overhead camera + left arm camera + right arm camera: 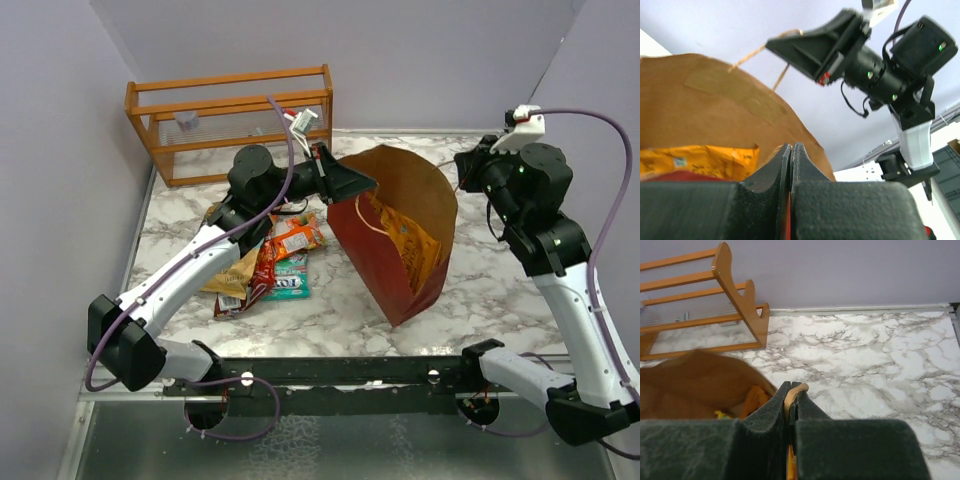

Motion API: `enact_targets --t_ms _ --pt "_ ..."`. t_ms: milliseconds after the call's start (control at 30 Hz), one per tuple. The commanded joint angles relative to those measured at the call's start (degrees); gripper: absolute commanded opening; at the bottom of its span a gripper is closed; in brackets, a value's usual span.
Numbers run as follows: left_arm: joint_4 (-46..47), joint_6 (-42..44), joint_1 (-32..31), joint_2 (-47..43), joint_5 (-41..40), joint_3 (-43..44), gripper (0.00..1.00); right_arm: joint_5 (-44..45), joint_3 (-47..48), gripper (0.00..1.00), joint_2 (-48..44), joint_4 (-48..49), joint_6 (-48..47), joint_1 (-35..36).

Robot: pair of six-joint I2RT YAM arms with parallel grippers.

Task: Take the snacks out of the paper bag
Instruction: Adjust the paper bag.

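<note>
While the bag stood tilted mid-table, the left gripper was pinched shut on its left handle and the right gripper was clamped on a cord handle. One gold snack sat inside; other snacks lay piled just left of it on the table.

Matt kraft paper bag — glossy snacks.
</note>
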Motion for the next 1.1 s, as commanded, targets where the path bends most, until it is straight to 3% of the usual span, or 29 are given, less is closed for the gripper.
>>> enact_targets --t_ms 0,167,367,567,733,833,967,1067 --pt "6.3 -3.2 -0.9 -3.0 1.2 -7.2 0.00 5.1 5.5 0.02 2.4 4.6 -3.8 0.1" --pt "8.7 -6.2 -1.9 -7.6 -1.6 -18.6 0.00 4.0 9.2 0.02 8.1 8.6 -10.0 -0.6" --pt "6.2 -3.9 -6.7 -8.8 -5.0 -23.9 0.00 -3.4 13.2 0.02 13.8 9.4 -13.1 -1.3" --pt "0.1 0.6 -10.1 -8.3 -10.0 -27.7 0.00 -23.6 -4.2 0.02 5.4 11.2 -9.0 -1.3" --pt "-2.1 1.8 -10.7 -9.3 -11.2 -31.6 0.00 -33.4 -15.2 0.02 -3.0 11.1 -4.2 -1.3" --pt "-6.9 4.6 -10.8 -11.5 -14.2 -31.5 0.00 -33.6 -15.6 0.02 -5.5 8.5 -4.3 -1.3" --pt "-14.0 8.8 -10.8 -14.4 -19.2 -29.4 0.02 -27.5 -13.9 0.02 -7.3 5.5 -5.6 -1.3" --pt "-17.2 10.7 -10.8 -15.8 -21.0 -28.6 0.16 -28.1 -15.6 0.02 -8.3 7.0 -2.9 -1.3"
